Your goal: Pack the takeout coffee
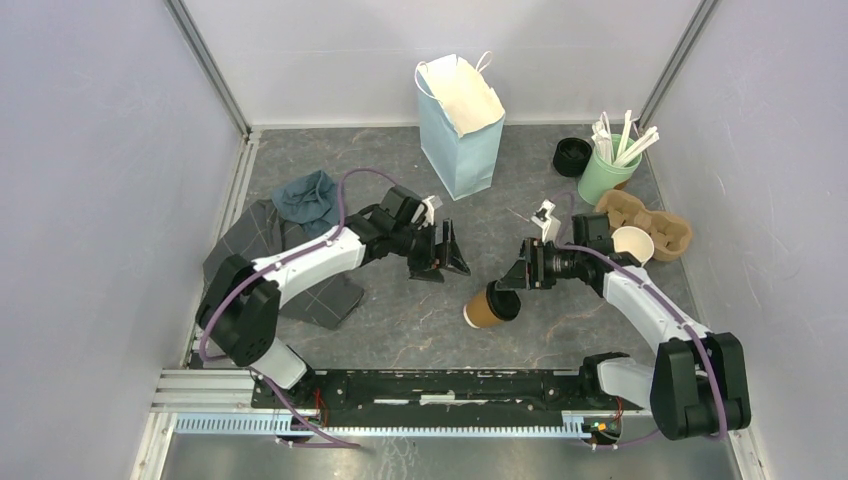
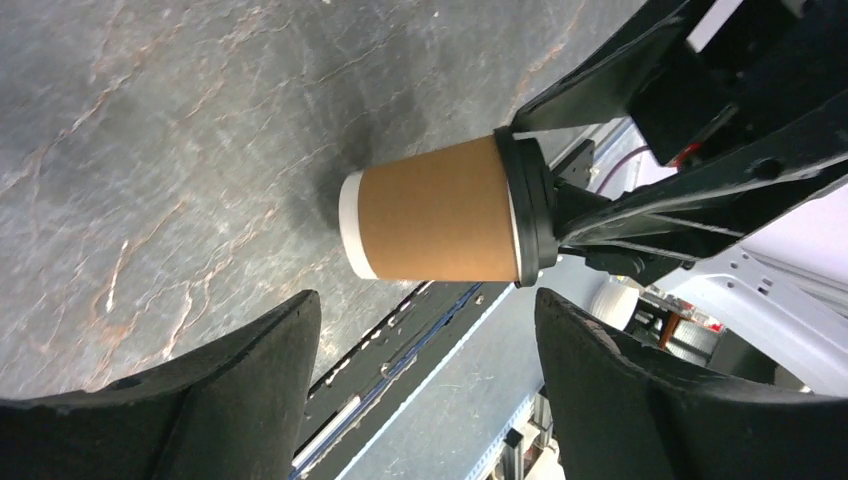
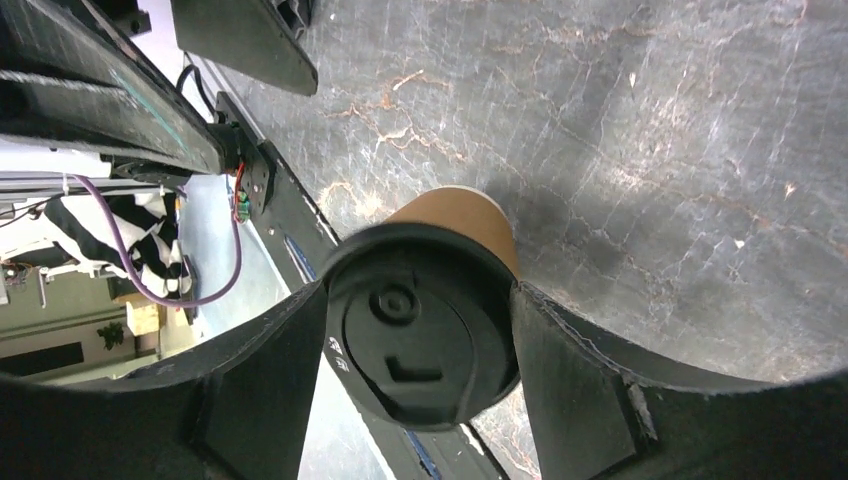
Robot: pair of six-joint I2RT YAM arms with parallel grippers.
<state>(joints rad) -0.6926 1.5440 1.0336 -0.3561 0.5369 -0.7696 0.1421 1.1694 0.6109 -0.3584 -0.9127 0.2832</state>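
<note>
The takeout coffee (image 1: 487, 308), a brown paper cup with a black lid, is tilted low over the table's near middle. Its lid points at my right gripper (image 1: 512, 280). In the right wrist view the lid (image 3: 420, 345) sits between the two fingers (image 3: 270, 380), which lie against its rim on both sides. My left gripper (image 1: 448, 258) hangs just left of the cup and apart from it, open. In the left wrist view the cup's side (image 2: 440, 215) shows beyond that gripper (image 2: 425, 300), with nothing between the jaws.
A light blue paper bag (image 1: 458, 125) stands open at the back. At the right are a pulp cup carrier (image 1: 668, 228) with a stack of lidless cups in front of it, a green holder of white sticks (image 1: 608, 175) and black lids (image 1: 572, 155). Cloths (image 1: 300, 205) lie left.
</note>
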